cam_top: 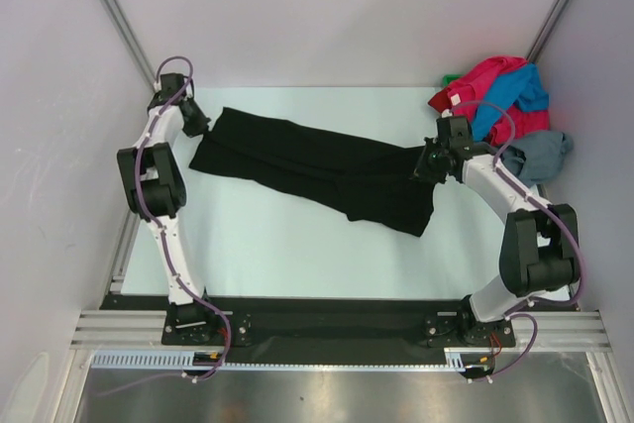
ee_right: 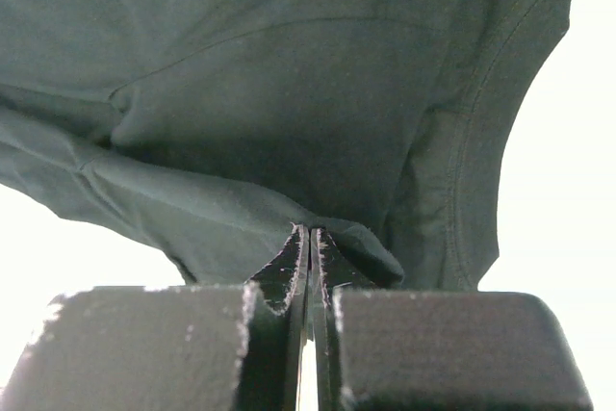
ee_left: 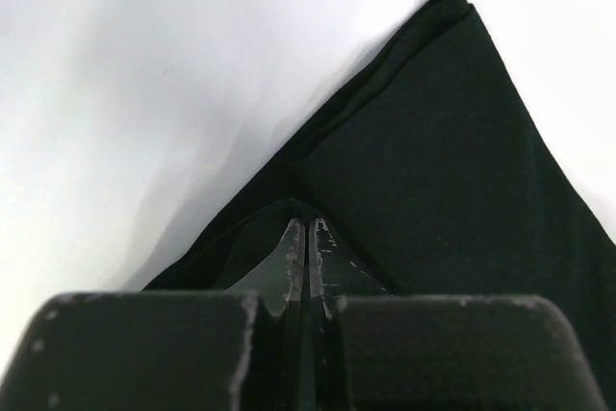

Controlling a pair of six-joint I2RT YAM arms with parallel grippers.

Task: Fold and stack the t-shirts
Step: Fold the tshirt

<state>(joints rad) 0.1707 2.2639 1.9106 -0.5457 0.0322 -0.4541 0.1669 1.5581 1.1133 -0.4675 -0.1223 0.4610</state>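
Note:
A black t-shirt [cam_top: 317,170] lies stretched in a long folded band across the white table, from back left to centre right. My left gripper [cam_top: 201,126] is shut on its left end; in the left wrist view the fingertips [ee_left: 294,238] pinch a fold of the black t-shirt [ee_left: 443,170]. My right gripper [cam_top: 428,161] is shut on the right end, where a hem of the black t-shirt [ee_right: 289,93] bunches over the closed fingertips [ee_right: 298,243]. A loose pile at the back right holds a red-pink t-shirt [cam_top: 485,81], a blue t-shirt [cam_top: 522,96] and a grey t-shirt [cam_top: 543,151].
White walls close in the table [cam_top: 297,255] on the left, back and right. A bit of green [cam_top: 451,78] peeks out behind the pile. The right arm's elbow [cam_top: 535,245] stands just in front of the pile.

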